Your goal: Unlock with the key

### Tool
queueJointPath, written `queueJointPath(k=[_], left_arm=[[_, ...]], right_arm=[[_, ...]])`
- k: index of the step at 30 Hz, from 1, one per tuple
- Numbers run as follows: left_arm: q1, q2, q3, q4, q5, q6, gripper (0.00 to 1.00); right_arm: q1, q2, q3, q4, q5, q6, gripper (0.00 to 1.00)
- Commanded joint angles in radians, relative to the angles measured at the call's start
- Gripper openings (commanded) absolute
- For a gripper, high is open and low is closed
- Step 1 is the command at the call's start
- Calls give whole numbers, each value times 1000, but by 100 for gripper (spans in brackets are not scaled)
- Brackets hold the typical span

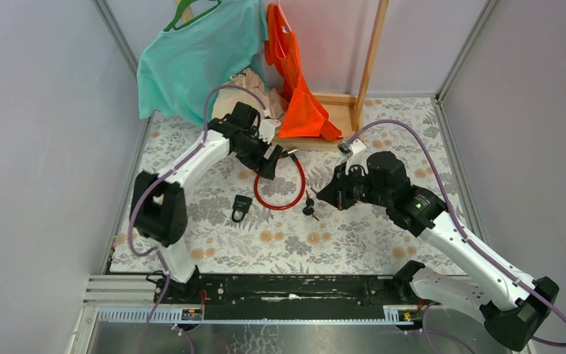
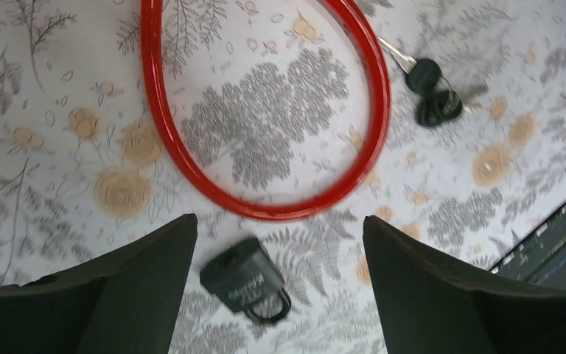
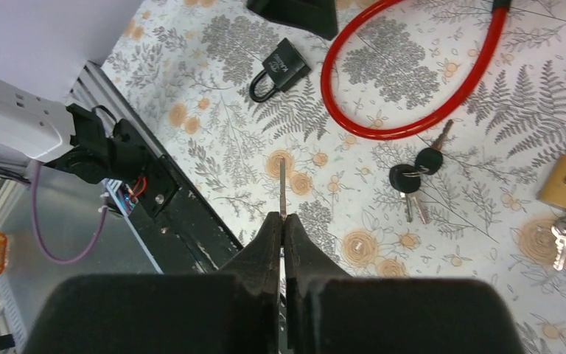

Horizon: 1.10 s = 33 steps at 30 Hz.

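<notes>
The black padlock (image 2: 247, 284), lying just left of the red cable (image 2: 280, 212), should be held still by the wide-open left gripper (image 2: 280, 221) so the key (image 3: 282, 184) pinched in the closed right gripper (image 3: 282, 221) can be slid in straight.

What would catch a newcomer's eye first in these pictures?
A bright red cable loop lies mid-table, with a small black padlock and a pair of black-headed keys just outside it on opposite sides. The right gripper is pinched shut on a thin key, while the left gripper hangs open above the loop. A teal shirt and an orange vest hang at the back.
</notes>
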Motion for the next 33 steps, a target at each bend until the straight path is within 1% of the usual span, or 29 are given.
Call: queueJointPath(k=[1,6,11,16,20,25,30,33], left_arm=[[28,144,61,183,47,-93,88],[59,329,182,226,68,-103,84],[77,421,247,287,72,-87,80],[80,465,260,325,79,-61,75],[81,492,253,335,101,-56,68],[81,489,187,383,118,-58,60],[82,478,126,440,100,-52,51],[82,490,146,423,101,-48,42]], right_arm=[[-4,-23,30,-9,64,-33,0],[-5,-22,30,-16,74,-39,0],[-4,-17,30,-14,65,-39,0],[-4,-4,30,-4,47,-37,0],[-5,4,30,-2,43,-37,0],[-4,8,31,-5,43,-35,0],[-4,8,37,-6,38,-31,0],[-4,8,39,-4,37,-26,0]])
